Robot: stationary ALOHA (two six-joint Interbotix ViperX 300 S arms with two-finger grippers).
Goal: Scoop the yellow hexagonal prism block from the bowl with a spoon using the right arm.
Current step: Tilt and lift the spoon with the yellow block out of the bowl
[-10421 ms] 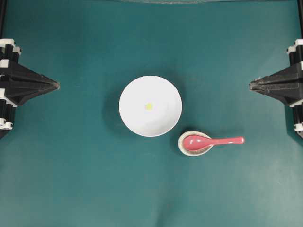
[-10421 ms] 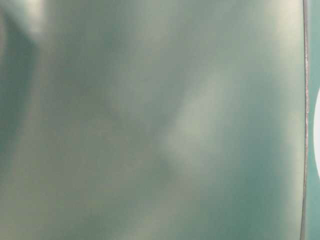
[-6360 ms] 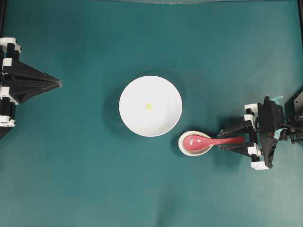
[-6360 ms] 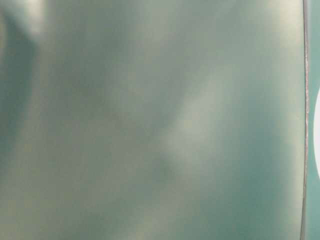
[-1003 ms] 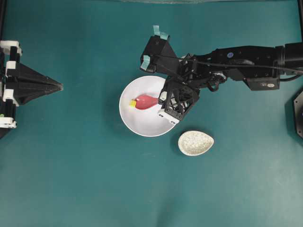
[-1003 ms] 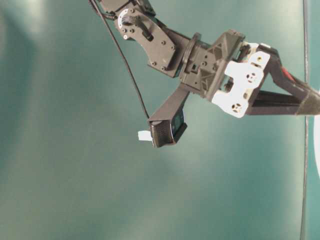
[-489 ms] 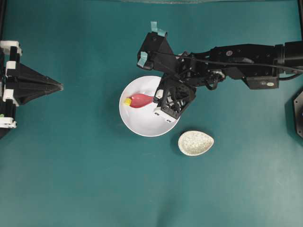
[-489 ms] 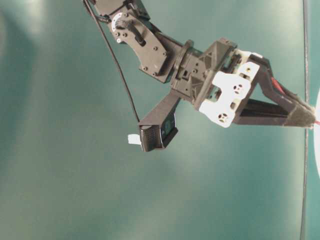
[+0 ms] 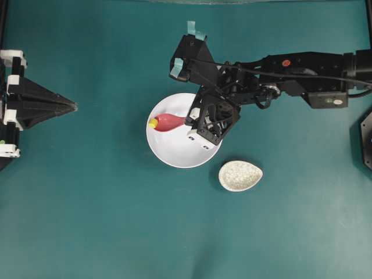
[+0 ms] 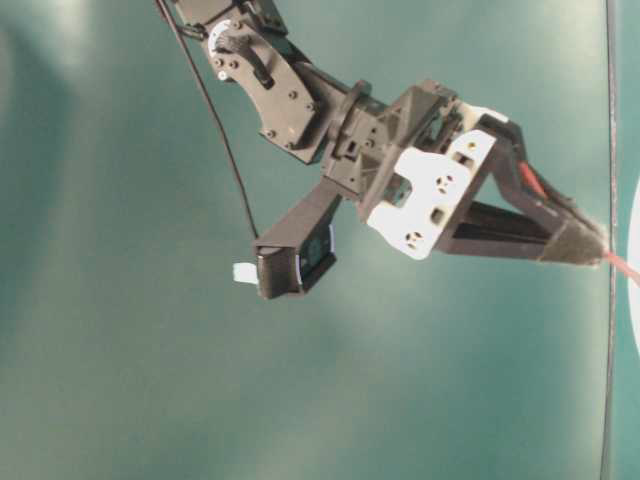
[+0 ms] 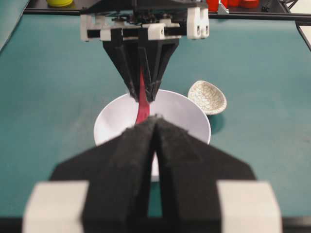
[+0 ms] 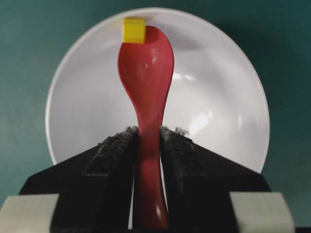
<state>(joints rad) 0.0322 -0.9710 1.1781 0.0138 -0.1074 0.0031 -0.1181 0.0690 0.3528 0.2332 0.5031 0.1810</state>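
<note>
Plain glossy white bowl [image 9: 174, 152], pink-red spoon [image 12: 147, 68], bright yellow block [image 12: 133, 30], cream dish [image 9: 240, 175] with fine dark crackle, black right arm [image 9: 302, 71] with white fittings and teal tape, black left gripper [image 9: 70, 106], teal table [image 9: 116, 232].

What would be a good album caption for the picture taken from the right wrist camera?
Right gripper clamps a red spoon over the white bowl, a yellow block at its tip.
</note>
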